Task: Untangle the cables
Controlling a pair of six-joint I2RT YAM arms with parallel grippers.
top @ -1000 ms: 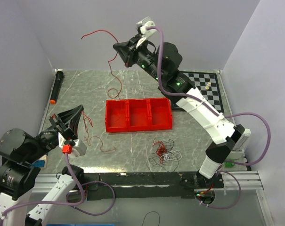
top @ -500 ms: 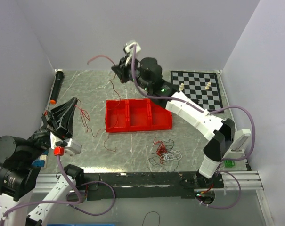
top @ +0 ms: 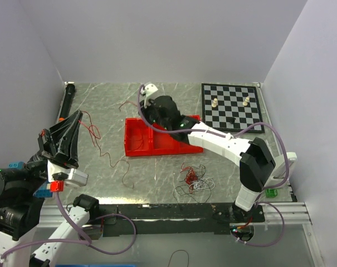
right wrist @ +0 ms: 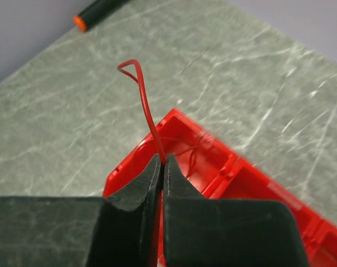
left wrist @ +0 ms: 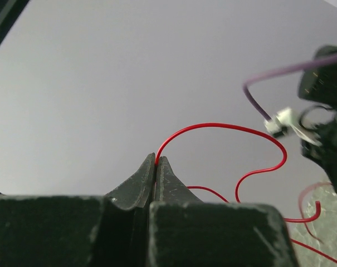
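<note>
**A:** Grippers?

**B:** Left gripper [left wrist: 157, 161]: two fingers pressed together, pinching a thin red wire [left wrist: 224, 125] at the tips. It's held up over the left side of the grey marbled tabletop [top: 107, 94]. The wire arcs out of the tips, then curls down toward the table.

**A:** Right?

**B:** Right gripper [right wrist: 160, 161]: also clamped, on a red strand [right wrist: 146, 111]. The strand sticks out past the tips and ends in one small bent loop. The gripper hangs over the left end of the red plastic tray [top: 136, 151], which has three compartments.

**A:** Same wire in both?

**B:** Can't tell from any view.

**A:** Rest of the cables?

**B:** One tangled bundle of thin red, white and black wires [top: 191, 177]. It lies on the table near the front edge, in front of the tray and apart from it, well clear of both grippers.

**A:** Other items?

**B:** One black marker with an orange cap [top: 65, 104] along the far-left edge. One black-and-white chessboard [top: 235, 94] at far right, with two pale chess pieces [top: 214, 103] standing on it.
</note>
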